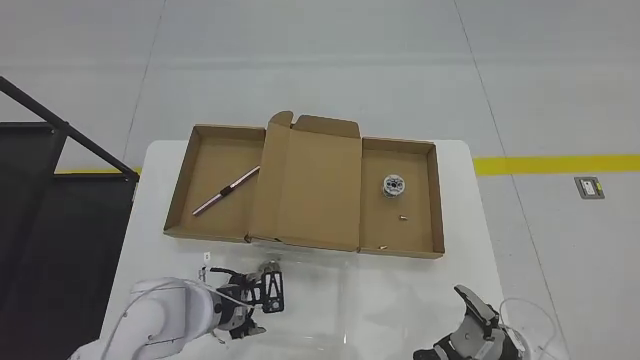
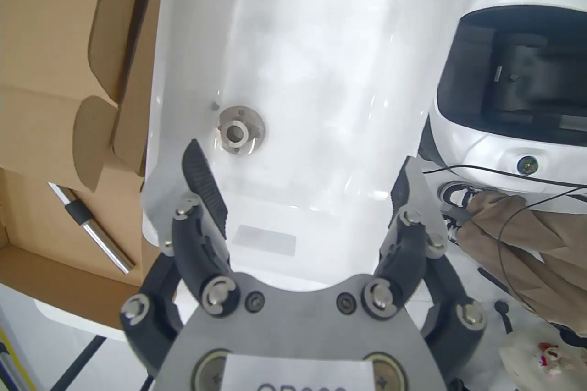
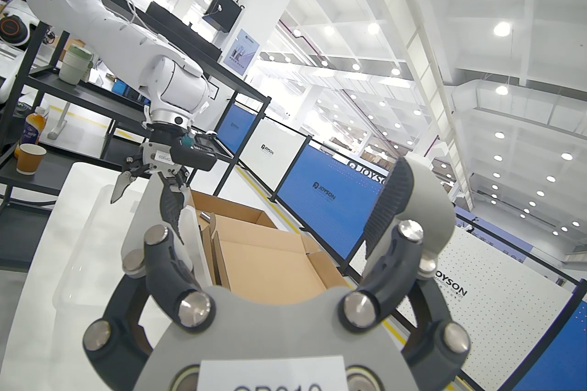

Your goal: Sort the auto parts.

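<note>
Hovering my left gripper (image 2: 300, 156), spread wide, empty, over flange (image 2: 240, 130) in clear tray (image 2: 312, 44) by table's front edge | right gripper (image 3: 293, 191) likewise spread, empty | rod (image 1: 226, 191), round part (image 1: 394, 185) in box (image 1: 310, 180); flange seemingly unsorted.

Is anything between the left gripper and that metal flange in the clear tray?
Nothing visible. The left gripper hangs open over the clear tray, and the metal flange lies uncovered on the tray floor just past one fingertip.
</note>
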`<state>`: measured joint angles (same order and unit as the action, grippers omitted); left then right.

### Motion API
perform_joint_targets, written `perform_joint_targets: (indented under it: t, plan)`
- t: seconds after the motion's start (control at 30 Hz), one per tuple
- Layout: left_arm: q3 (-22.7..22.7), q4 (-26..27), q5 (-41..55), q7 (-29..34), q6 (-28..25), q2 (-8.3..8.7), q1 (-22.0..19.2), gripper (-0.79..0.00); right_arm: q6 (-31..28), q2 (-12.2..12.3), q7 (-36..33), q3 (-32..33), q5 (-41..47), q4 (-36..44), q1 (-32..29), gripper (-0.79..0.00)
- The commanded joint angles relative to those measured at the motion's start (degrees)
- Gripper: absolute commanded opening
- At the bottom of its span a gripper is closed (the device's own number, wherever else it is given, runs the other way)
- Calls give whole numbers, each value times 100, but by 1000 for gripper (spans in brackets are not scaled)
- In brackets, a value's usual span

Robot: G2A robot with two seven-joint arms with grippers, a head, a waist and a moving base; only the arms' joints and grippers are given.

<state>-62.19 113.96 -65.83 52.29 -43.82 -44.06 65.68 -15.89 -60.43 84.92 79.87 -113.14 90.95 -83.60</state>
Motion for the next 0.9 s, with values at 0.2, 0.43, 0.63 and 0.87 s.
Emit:
perform_joint_targets:
  t: [0.2, 0.43, 0.63, 0.87]
  plan:
    - [747, -574, -188, 243, 819, -256, -551, -123, 0, 0, 1, 0, 0, 0, 0, 0]
    - [1252, -1162, -651, -67, 1215, -475, -925, -222, 0, 0, 1, 0, 0, 0, 0, 0]
    - [1533, -1661, -496, -56, 1225, -659, -1302, -240, 0, 0, 1, 0, 0, 0, 0, 0]
    - [1743, -1980, -550, -37, 1333, -814, -1544, -259, 0, 0, 1, 0, 0, 0, 0, 0]
